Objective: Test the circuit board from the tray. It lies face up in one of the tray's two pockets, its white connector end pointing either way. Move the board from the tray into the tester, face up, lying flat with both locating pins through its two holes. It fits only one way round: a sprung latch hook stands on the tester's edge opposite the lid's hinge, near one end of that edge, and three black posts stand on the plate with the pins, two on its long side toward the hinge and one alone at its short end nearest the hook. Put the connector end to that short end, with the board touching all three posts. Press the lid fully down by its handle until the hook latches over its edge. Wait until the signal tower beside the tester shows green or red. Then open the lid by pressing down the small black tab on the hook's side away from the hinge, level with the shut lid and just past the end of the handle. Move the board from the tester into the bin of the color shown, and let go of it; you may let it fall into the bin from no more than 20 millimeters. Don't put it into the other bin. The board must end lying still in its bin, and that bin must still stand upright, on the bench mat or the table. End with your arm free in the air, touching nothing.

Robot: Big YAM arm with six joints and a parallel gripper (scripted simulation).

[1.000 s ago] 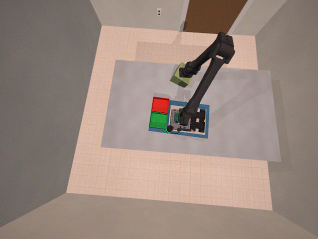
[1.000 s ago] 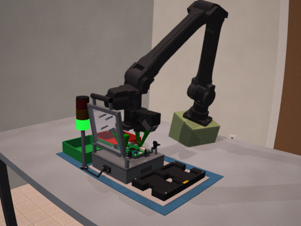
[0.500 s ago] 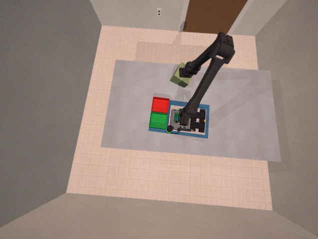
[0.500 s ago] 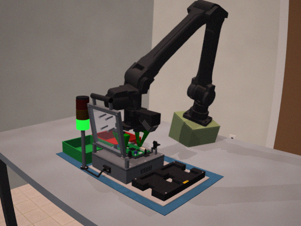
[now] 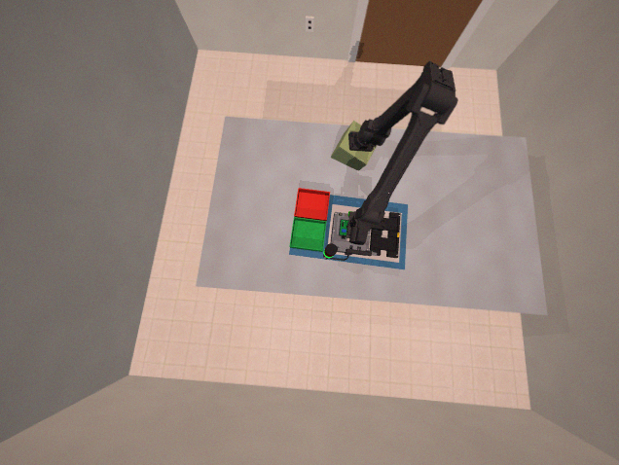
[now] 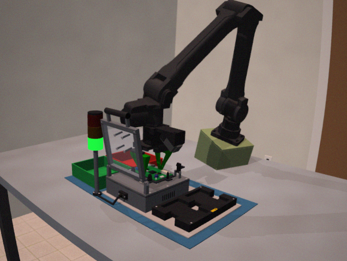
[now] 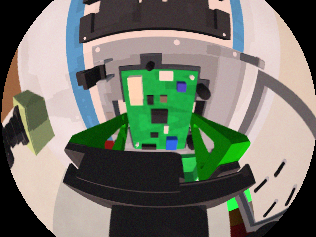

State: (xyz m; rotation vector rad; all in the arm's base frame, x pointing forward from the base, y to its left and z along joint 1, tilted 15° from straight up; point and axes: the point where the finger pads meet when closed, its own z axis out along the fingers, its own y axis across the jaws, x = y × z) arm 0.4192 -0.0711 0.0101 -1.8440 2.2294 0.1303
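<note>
The green circuit board (image 7: 161, 108) lies face up on the grey tester's plate; its white connector shows at one end (image 6: 165, 171). The tester's clear lid (image 6: 121, 146) stands open, tilted up on its hinge. My gripper (image 7: 159, 117) is low over the board with its green fingers on either side of it, closed, with the tips touching the board's edges. In the side view the fingers (image 6: 153, 162) reach down to the board. The signal tower (image 6: 95, 143) beside the tester glows green. The latch hook (image 6: 178, 167) stands at the tester's edge.
The green bin (image 5: 309, 233) and the red bin (image 5: 312, 203) stand side by side left of the tester. The black tray (image 6: 193, 207) lies with both pockets showing no board, on the blue mat. The arm's olive base block (image 6: 222, 149) stands behind.
</note>
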